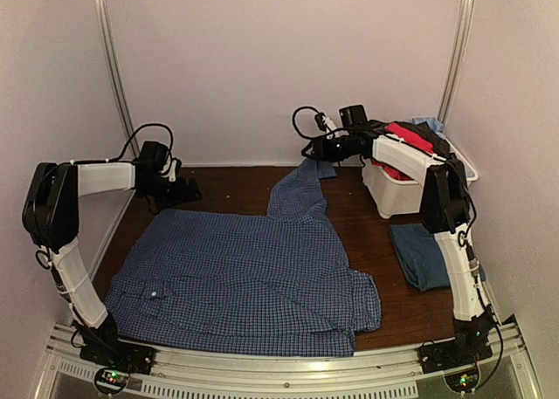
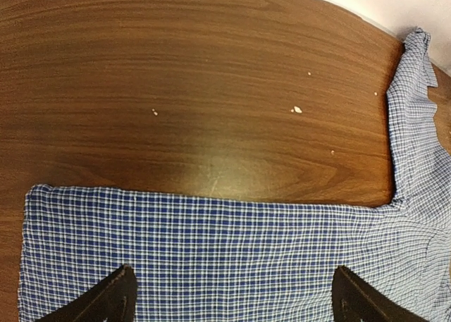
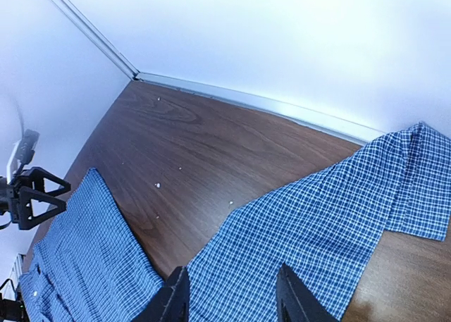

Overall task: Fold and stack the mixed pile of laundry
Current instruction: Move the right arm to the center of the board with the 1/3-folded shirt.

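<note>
Left arm: elbow high, left gripper (image 1: 172, 188) above the shirt's far-left corner, jaws spread wide, empty.
Right arm: reaching left, right gripper (image 3: 232, 302) above sleeve (image 1: 301, 194), jaws parted, empty.
Check shirt (image 1: 244, 277): flat, mid-table (image 1: 367, 242).

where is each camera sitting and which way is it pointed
top external: above and behind the arm bases, looking down and forward over the table; both arms show whole, flanking the checked shirt.
left wrist: on the left arm, looking down at the shirt's far edge and bare wood; the open left gripper shows at the bottom.
right wrist: on the right arm, looking leftward across the table; the right gripper shows at the bottom.
shared: both wrist views catch the same sleeve; the right wrist view also shows the left gripper.
</note>
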`<action>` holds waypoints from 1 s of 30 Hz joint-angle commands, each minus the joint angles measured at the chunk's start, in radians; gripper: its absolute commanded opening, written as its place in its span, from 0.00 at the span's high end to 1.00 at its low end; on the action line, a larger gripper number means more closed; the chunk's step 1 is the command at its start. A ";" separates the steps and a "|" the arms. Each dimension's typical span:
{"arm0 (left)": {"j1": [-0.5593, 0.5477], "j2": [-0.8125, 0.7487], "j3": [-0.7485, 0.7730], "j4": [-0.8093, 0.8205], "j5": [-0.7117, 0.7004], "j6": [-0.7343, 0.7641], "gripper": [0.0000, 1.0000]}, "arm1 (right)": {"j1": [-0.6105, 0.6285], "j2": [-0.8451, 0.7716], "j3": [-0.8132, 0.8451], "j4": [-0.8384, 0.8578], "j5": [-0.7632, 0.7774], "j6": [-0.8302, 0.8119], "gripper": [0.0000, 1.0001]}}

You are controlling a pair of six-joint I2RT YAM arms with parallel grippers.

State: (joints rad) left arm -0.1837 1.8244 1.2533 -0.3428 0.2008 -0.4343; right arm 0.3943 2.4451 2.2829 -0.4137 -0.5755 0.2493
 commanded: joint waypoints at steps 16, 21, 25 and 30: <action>0.003 -0.049 -0.002 0.043 -0.008 0.002 0.03 | 0.069 -0.067 -0.395 -0.084 0.150 -0.071 0.66; 0.003 -0.038 0.011 0.024 -0.033 0.009 0.02 | 0.038 0.050 -0.239 -0.210 0.310 -0.109 0.66; 0.003 -0.030 0.022 0.013 -0.040 0.024 0.02 | 0.018 -0.007 -0.238 -0.186 0.292 -0.158 0.58; 0.003 -0.017 0.026 0.017 -0.029 0.025 0.02 | -0.011 -0.044 -0.226 -0.018 0.237 -0.140 0.35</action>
State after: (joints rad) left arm -0.1833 1.7950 1.2530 -0.3420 0.1753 -0.4271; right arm 0.4080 2.4535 2.0361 -0.5373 -0.3355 0.1089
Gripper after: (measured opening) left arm 0.977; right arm 0.594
